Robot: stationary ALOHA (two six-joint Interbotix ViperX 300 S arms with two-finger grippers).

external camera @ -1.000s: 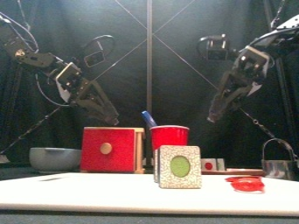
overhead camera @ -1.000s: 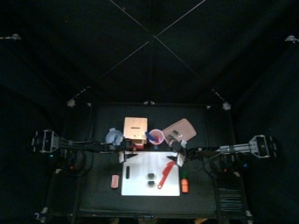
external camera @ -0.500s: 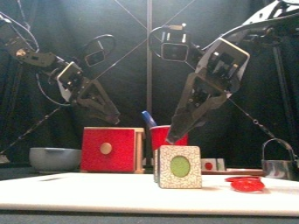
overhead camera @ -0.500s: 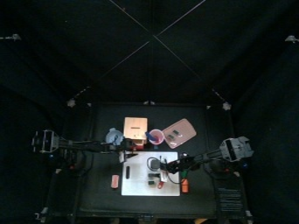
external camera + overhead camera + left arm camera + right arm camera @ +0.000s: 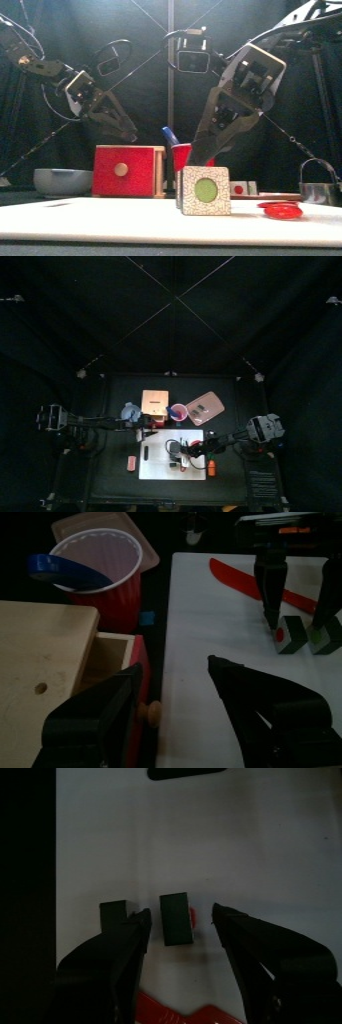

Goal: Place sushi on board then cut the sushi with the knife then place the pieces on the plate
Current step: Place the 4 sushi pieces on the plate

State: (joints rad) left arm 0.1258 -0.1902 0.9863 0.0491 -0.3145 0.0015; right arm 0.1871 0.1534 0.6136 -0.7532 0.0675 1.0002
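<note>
Sushi pieces (image 5: 175, 918) stand on the white board (image 5: 158, 470) near its middle, and in the front view we see one (image 5: 205, 190) upright on its edge, its pale face with a green centre turned toward us.

Starting at the left, we find the blue-grey bowl (image 5: 60, 181) on the table behind the board. Above and beside it hangs the left gripper (image 5: 174, 672). Its jaws are spread wide with nothing between them, over the board's left edge and the corner of the wooden box (image 5: 127, 171). The box shows its red drawer front to the room. Just right of it stands the red cup (image 5: 197, 155) with the blue knife (image 5: 171, 136) leaning out of it. The pink tray (image 5: 205, 404) lies behind and to the right of the cup.

Further right, the right arm reaches in past the board's middle. The right gripper (image 5: 203, 160) is low over the sushi, parted wide and gripping nothing. In its wrist view we see one piece standing in the gap between the two jaws, clear of both. A second piece (image 5: 118, 916) stands beside it, close against one jaw's tip.

The red knife (image 5: 247, 587) lies flat on the board, just right of the pieces. At the far right stands the metal cutter (image 5: 318, 190).
</note>
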